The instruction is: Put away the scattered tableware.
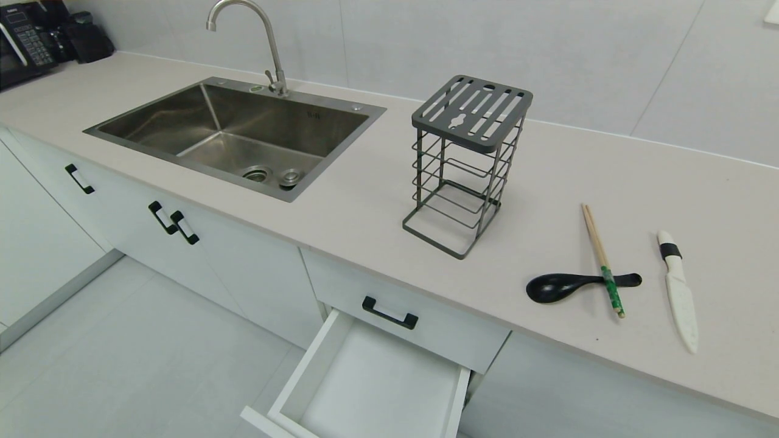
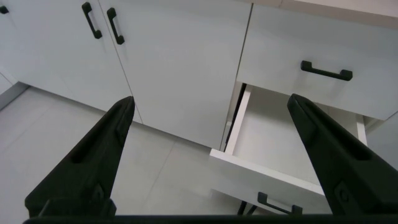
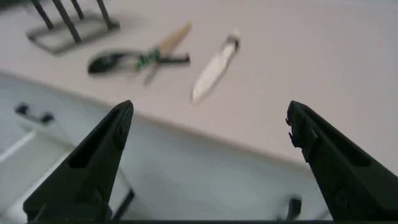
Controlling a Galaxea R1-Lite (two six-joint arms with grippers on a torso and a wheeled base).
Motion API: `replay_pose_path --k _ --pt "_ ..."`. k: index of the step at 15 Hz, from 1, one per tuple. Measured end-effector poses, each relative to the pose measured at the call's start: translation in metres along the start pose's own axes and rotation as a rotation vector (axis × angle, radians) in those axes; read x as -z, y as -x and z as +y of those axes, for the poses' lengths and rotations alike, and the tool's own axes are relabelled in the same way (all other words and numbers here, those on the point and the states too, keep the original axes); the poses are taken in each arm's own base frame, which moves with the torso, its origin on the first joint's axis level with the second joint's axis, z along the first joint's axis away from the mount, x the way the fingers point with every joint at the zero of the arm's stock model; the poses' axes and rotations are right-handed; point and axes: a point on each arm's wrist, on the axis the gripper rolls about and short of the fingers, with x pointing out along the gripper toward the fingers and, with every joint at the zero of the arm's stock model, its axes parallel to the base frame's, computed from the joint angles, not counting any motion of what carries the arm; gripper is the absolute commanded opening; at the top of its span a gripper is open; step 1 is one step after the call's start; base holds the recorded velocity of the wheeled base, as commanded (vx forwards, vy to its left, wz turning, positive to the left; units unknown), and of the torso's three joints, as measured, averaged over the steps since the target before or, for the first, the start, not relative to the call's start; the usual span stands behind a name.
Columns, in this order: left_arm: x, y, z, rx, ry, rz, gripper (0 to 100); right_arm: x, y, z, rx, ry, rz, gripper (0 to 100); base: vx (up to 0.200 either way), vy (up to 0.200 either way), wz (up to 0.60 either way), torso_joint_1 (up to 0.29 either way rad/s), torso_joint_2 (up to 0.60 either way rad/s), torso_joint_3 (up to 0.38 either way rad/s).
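On the right part of the counter lie a black spoon [image 1: 566, 285], a pair of wooden chopsticks [image 1: 602, 259] with green tips resting across its handle, and a white knife [image 1: 677, 289] with a black band. The spoon [image 3: 118, 61], chopsticks [image 3: 165, 45] and knife [image 3: 214, 66] also appear in the right wrist view. My right gripper [image 3: 208, 165] is open, off the counter's front edge, some way from them. A dark grey wire utensil rack [image 1: 465, 161] stands mid-counter. My left gripper [image 2: 211, 158] is open, low in front of the cabinets, facing the open drawer [image 2: 273, 146].
A steel sink [image 1: 234, 131] with a tap [image 1: 255, 36] is set into the counter's left half. The white drawer [image 1: 365, 380] stands pulled out below the counter's front edge, with nothing visible inside. A black appliance [image 1: 27, 39] sits at the far left.
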Motion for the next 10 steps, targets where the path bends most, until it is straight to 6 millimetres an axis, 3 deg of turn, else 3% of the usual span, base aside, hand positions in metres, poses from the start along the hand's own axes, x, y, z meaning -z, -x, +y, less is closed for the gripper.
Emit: replay_pose_path --k 2,6,10 --pt "0.000 0.000 0.000 0.001 0.000 0.000 100 -0.013 -0.006 0.001 -0.044 0.009 0.025 100 0.000 0.000 0.00 0.000 0.00 0.000" --pt "0.000 0.000 0.000 0.002 0.000 0.000 100 -0.044 -0.036 0.002 -0.165 0.001 0.159 100 0.000 0.000 0.00 0.000 0.00 0.000" --pt "0.000 0.000 0.000 0.001 0.000 0.000 100 -0.062 -0.063 0.003 -0.226 -0.010 0.243 100 0.000 0.000 0.00 0.000 0.00 0.000"
